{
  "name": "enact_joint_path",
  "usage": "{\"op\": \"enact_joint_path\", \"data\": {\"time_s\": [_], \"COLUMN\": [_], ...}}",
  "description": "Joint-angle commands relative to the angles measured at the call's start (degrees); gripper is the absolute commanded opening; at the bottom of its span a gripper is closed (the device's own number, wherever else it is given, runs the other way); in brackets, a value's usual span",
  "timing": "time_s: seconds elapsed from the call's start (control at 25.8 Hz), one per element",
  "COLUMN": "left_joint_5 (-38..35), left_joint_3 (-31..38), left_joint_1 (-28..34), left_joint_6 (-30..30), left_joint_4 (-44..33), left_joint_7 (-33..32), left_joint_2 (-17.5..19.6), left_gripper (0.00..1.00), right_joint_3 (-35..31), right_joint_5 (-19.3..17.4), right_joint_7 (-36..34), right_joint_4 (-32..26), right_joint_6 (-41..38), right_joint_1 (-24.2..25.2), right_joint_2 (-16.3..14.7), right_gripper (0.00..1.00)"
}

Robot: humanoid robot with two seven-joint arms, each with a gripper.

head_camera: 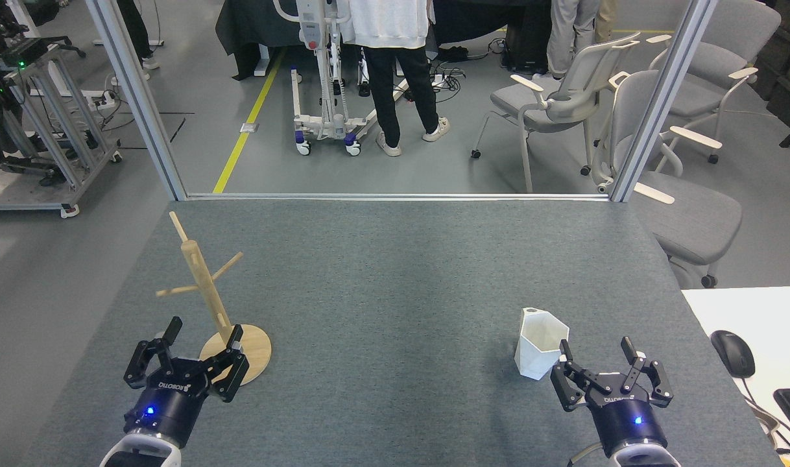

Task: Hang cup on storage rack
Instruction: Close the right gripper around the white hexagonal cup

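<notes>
The white faceted hexagonal cup [540, 344] stands upright just beside the wide-open right pincer [597, 363], well apart from the light wooden peg rack [208, 285]. Probably light, rigid, smooth; grip opposite flat walls, tab free. Left pincer [203, 340] also gapes empty.

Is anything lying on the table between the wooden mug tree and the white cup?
Nothing: in the head view, only bare grey table lies between the mug tree and the cup.

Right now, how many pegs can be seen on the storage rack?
3 on the storage rack: one angled up-left above the post top, one up-right at mid-height, one pointing left lower down. A fourth may hide behind the post or the left gripper.
</notes>
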Motion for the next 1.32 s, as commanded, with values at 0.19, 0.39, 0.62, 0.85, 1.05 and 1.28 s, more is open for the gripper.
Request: {"op": "enact_joint_path", "data": {"time_s": [0.19, 0.39, 0.62, 0.85, 1.05, 1.28], "left_joint_5": [0.7, 0.8, 0.9, 0.9, 0.9, 0.8], "left_joint_3": [0.9, 1.0, 1.0, 1.0, 1.0, 1.0], "left_joint_1": [0.2, 0.1, 0.2, 0.2, 0.1, 0.3], "left_joint_6": [0.1, 0.3, 0.3, 0.3, 0.3, 0.3], "left_joint_4": [-1.0, -0.8, -0.8, -0.8, -0.8, -0.9], "left_joint_7": [0.0, 0.0, 0.0, 0.0, 0.0, 0.0], "left_joint_2": [-0.6, -0.7, -0.8, -0.8, -0.8, -0.7], "left_gripper": [1.00, 1.00, 1.00, 1.00, 1.00, 1.00], "right_joint_3": [0.1, 1.8, 5.3, 6.6, 7.0, 7.5], "right_joint_5": [-0.4, -0.6, -1.0, -1.0, -1.0, -1.0], "right_joint_7": [-0.1, -0.1, 0.0, 0.0, 0.0, 0.0], "right_joint_4": [0.9, 5.4, 12.8, 17.5, 21.6, 27.1], "right_joint_6": [-0.1, -0.2, -0.1, -0.1, -0.1, -0.2], "right_joint_1": [-0.1, -1.5, -4.9, -7.9, -11.0, -15.9], "right_joint_2": [0.0, 1.1, 2.6, 2.9, 2.8, 3.4], "right_gripper": [0.99, 0.99, 0.99, 0.99, 0.99, 0.99]}}
